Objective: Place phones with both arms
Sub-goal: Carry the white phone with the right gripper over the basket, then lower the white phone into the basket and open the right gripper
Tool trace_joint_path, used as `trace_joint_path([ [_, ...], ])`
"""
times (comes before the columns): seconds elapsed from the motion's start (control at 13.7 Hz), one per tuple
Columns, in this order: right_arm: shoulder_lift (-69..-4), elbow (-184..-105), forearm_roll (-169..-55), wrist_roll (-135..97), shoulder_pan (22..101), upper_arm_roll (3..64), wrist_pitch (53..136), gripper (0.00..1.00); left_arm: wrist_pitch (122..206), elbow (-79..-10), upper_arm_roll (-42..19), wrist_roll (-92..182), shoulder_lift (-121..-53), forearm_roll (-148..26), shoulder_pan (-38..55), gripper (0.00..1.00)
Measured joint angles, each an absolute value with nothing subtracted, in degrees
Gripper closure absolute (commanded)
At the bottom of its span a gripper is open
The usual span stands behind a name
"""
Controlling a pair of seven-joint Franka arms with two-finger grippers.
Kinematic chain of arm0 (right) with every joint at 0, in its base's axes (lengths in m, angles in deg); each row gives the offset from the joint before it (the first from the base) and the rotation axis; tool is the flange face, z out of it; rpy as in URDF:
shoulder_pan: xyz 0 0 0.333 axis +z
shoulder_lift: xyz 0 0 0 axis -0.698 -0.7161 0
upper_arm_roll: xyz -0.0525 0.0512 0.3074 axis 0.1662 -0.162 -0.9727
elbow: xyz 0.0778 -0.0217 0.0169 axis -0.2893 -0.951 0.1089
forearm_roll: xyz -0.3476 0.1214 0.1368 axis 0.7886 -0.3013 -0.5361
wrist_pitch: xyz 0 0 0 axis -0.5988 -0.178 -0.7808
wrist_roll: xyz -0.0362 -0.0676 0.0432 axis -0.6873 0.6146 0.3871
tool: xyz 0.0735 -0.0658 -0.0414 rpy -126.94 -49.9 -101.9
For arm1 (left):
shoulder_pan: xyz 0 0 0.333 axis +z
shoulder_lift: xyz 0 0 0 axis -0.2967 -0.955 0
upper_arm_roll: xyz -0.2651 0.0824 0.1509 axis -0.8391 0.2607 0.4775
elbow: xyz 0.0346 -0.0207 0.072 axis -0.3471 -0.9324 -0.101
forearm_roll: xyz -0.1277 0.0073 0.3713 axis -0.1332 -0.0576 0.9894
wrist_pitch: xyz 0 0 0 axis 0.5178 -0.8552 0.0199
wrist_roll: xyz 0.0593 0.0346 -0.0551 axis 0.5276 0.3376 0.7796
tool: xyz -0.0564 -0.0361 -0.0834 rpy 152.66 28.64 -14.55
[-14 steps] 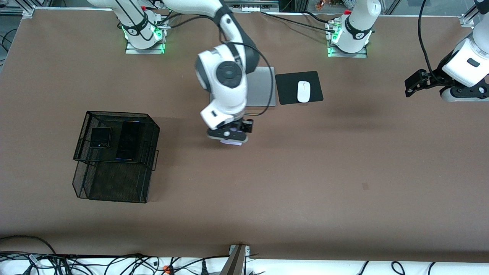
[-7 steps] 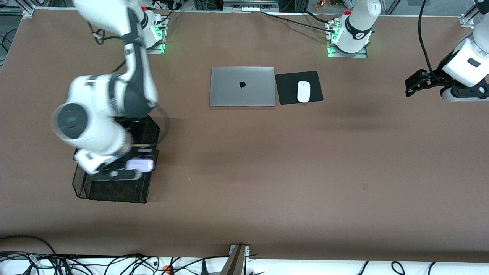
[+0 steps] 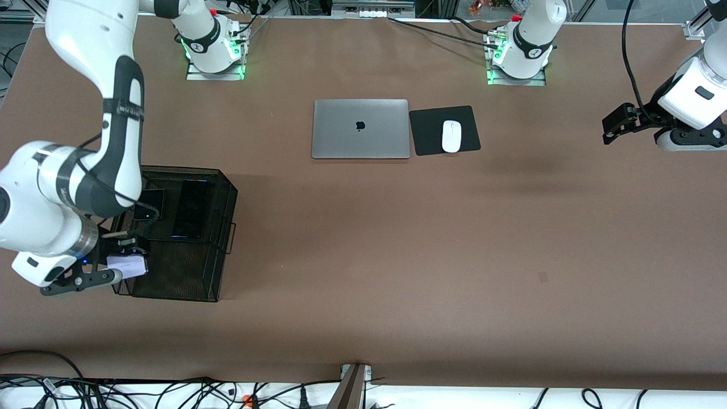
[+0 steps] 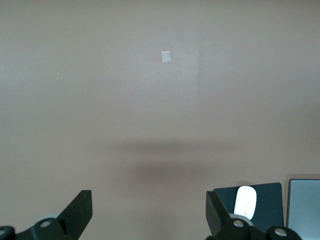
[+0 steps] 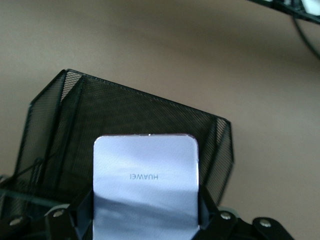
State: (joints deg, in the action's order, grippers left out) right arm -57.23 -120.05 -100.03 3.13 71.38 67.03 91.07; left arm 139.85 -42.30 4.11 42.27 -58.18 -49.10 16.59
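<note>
The right gripper hangs over the mesh rack's lower corner, jaws pinching the lilac phone. Two black phones lie on the upper tier. The left gripper, jaws spread, waits above bare brown counter

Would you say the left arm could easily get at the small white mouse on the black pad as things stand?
Probably yes: the left gripper hangs open over bare table at its own end, holding nothing, and nothing stands between it and the white mouse on the black mouse pad.
</note>
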Motion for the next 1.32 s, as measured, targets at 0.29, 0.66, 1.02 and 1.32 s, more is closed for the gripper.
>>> trace_joint_path([
  [0.29,-61.4,-120.1,-100.1,10.4,63.3,56.2,99.7,1.0,139.9,-42.3,4.0,42.3,-58.2,-49.1,16.6,0.0],
  [0.66,-63.6,-120.0,-103.0,11.3,62.8,54.3,102.3,0.0,139.9,-42.3,3.5,42.3,-58.2,-49.1,16.8,0.0],
  [1.02,-63.0,-119.7,-106.2,10.3,62.8,54.7,98.0,0.0,139.9,-42.3,3.5,42.3,-58.2,-49.1,16.9,0.0],
  [1.32,-56.3,-118.4,-104.7,5.5,64.1,59.8,83.8,0.0,139.9,-42.3,3.5,42.3,-58.2,-49.1,16.9,0.0],
])
